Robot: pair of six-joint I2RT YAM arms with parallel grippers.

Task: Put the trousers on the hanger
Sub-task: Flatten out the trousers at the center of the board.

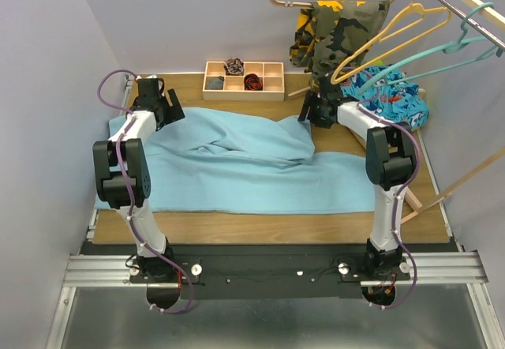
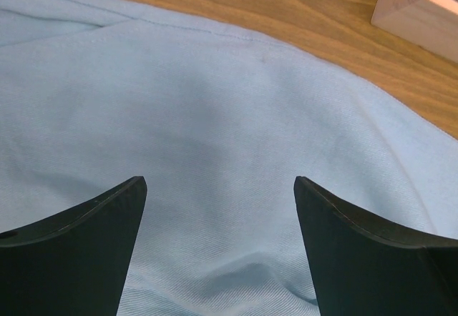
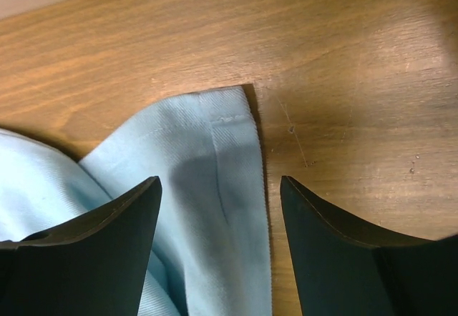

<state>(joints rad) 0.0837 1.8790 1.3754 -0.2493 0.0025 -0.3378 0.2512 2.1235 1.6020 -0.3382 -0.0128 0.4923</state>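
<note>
Your left gripper stood wide open over the trousers, holding nothing (whether its fingers pressed the cloth, you couldn't tell). Your right gripper was open too and empty, its jaws straddling a hemmed corner of the cloth. The trousers lay spread across the table; the hanger hung well apart, up at the far right.

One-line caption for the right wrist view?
Right gripper open over a hemmed corner of the light-blue trousers lying on the wooden table.
</note>
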